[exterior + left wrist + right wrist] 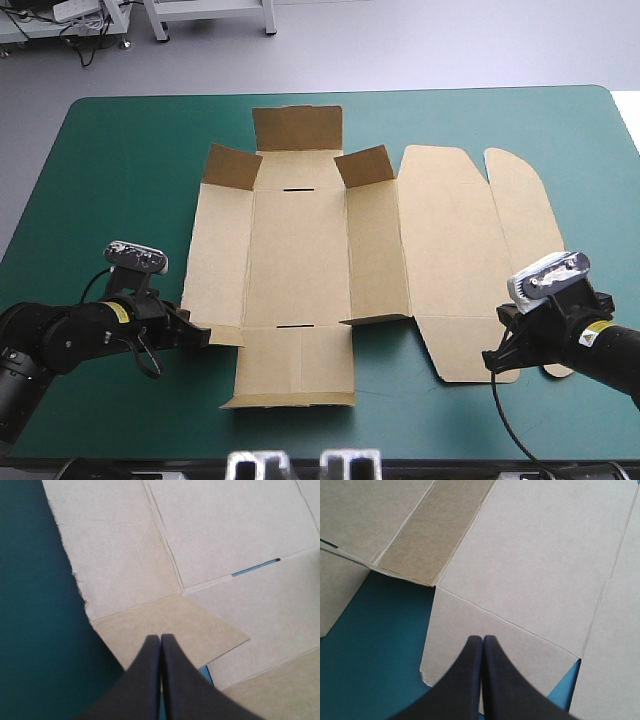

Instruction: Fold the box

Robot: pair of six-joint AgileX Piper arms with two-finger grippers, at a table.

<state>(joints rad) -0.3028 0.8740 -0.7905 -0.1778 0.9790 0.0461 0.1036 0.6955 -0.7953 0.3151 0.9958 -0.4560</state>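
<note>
The brown box (300,250) lies as a cut sheet opened out on the teal-green cover, mostly flat. Three far flaps stand raised: the back one (297,128) and two corner flaps (232,165) (365,163). My left gripper (205,337) is shut, low at the sheet's near-left corner. In the left wrist view its tips (160,638) lie over a small corner flap (175,625) that sits slightly lifted. My right gripper (492,358) is shut at the near edge of the lid panel (450,240). Its tips (482,638) rest over the near flap (465,630).
Bare teal-green cover (100,180) runs in a wide strip left of the sheet and a narrower one (600,180) to its right. The table's near edge (420,455) is close behind both grippers. A slot (255,567) is cut in the base's fold line.
</note>
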